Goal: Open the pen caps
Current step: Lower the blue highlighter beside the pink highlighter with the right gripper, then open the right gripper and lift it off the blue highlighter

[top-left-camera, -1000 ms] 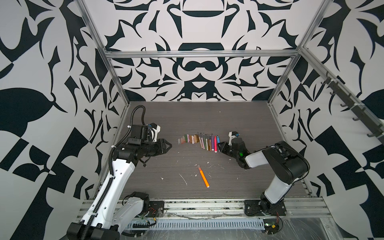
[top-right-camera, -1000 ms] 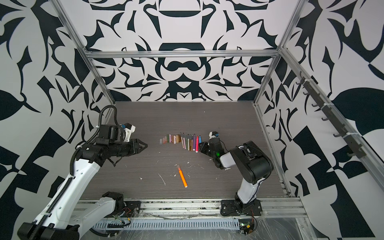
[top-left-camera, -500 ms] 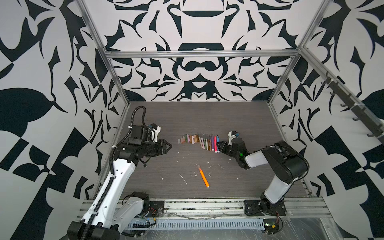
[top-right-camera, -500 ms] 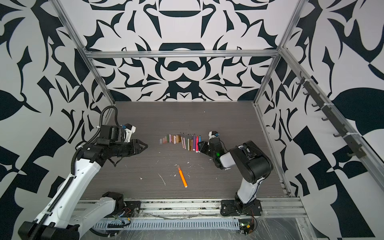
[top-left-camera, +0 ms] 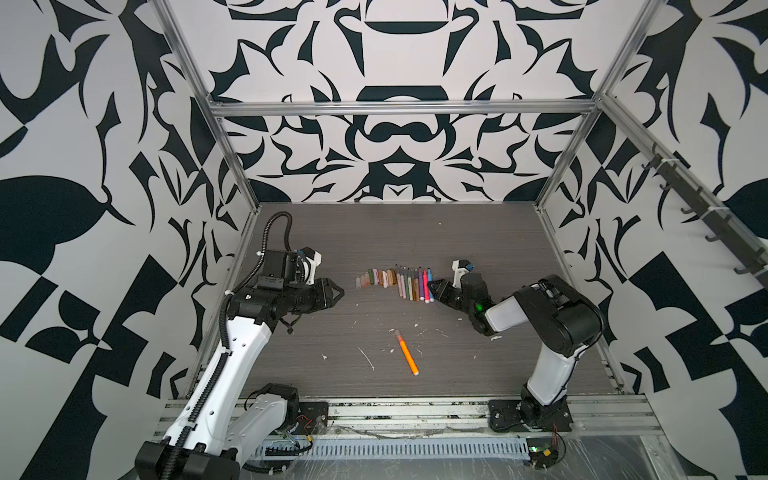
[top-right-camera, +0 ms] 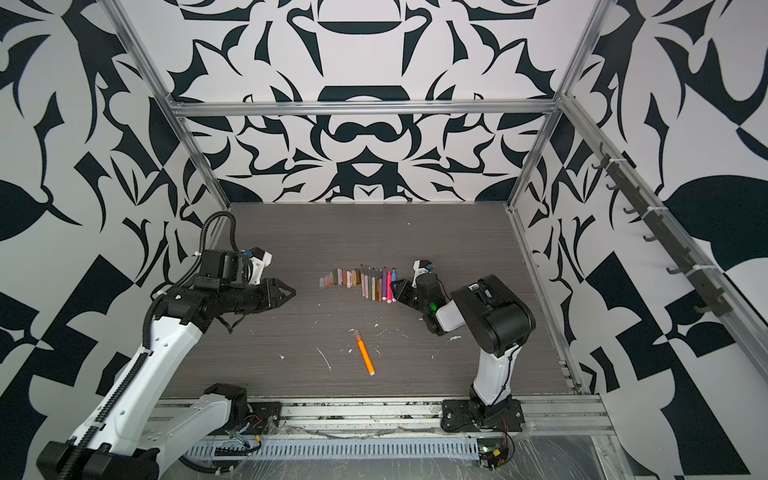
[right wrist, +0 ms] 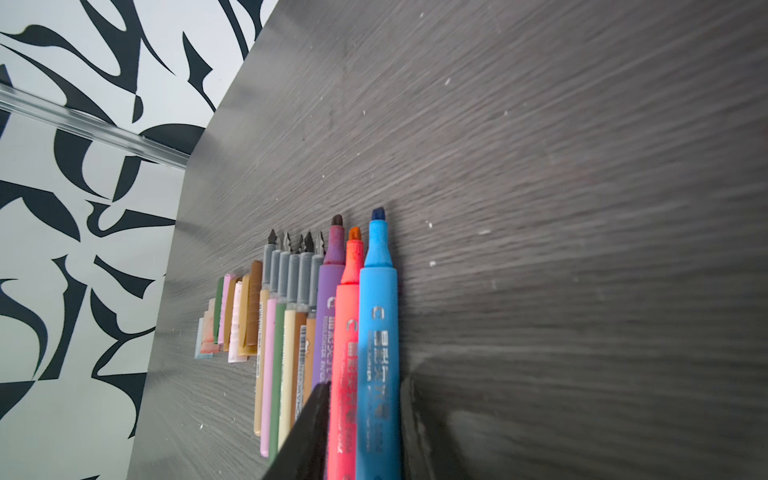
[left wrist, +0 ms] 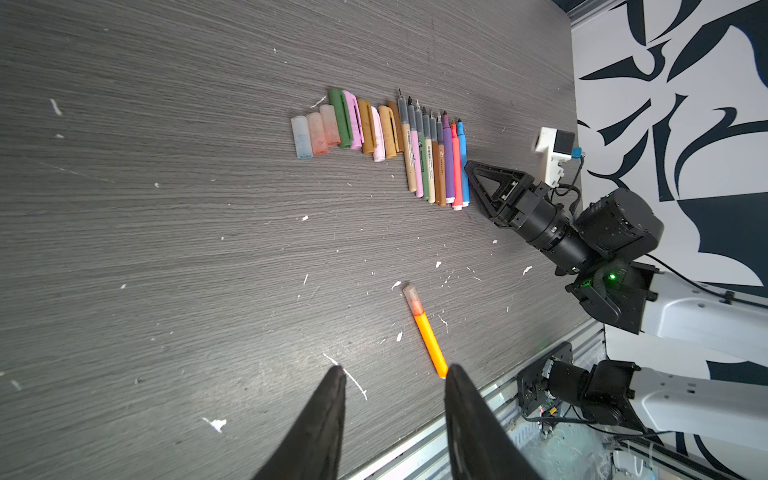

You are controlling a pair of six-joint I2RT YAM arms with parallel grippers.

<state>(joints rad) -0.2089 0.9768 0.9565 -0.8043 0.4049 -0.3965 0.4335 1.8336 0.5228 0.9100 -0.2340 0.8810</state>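
right gripper [right wrist: 365, 378] jaws widened slightly astride blue pen [right wrist: 378, 332]; left gripper [left wrist: 395, 367] parted.

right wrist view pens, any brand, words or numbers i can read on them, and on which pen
"C": a lone white mark on the blue pen. The blocky white print after it is too blurred to read.
"C": the same mark on the red-orange pen and the purple pen. The print after it is unreadable.
Labels on the thin pens: too small and blurred to read.
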